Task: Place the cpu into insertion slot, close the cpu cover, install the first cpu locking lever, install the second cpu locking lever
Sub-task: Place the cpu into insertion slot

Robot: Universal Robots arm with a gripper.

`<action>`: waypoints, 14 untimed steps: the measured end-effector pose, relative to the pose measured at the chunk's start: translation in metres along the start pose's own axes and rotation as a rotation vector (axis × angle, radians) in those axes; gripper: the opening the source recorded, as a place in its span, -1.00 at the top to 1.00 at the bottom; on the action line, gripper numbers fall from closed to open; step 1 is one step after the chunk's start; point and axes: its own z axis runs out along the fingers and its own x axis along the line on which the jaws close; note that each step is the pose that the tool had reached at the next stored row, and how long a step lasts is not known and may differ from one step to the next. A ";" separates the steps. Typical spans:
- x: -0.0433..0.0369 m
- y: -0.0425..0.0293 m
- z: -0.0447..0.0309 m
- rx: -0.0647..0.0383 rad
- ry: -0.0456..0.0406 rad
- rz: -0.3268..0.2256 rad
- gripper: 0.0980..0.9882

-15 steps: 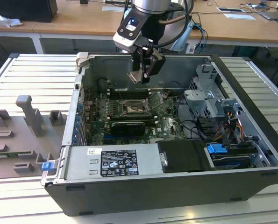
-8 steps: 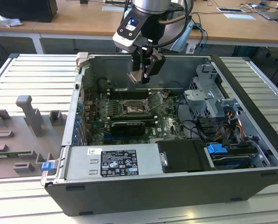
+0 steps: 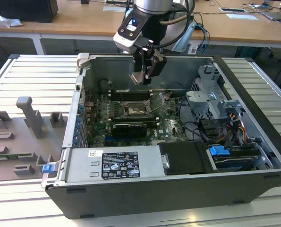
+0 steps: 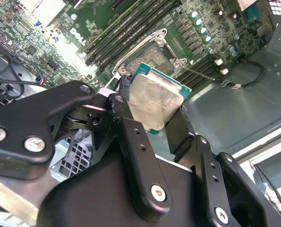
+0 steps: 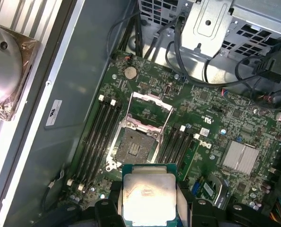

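Note:
My gripper hangs above the open computer case and is shut on the cpu, a small square chip with a pale silver top and a green edge. Black fingers press on two opposite sides of the cpu. Below it on the green board lies the insertion slot, its dark centre bare. The cpu cover, a thin silver frame, is swung open beside the slot. In the exterior view the insertion slot sits below and slightly toward the viewer from the gripper.
Long black memory slots flank the socket. A black graphics card lies near it, with a power supply in front. A metal drive cage and cables fill the case's right. Grey fixtures stand on the table's left.

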 end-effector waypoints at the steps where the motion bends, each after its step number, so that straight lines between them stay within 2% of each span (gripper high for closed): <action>1: 0.0000 0.0000 0.0000 0.000 0.0000 0.004 0.00; 14: 0.0000 0.0000 0.0004 -0.003 0.0003 0.039 0.00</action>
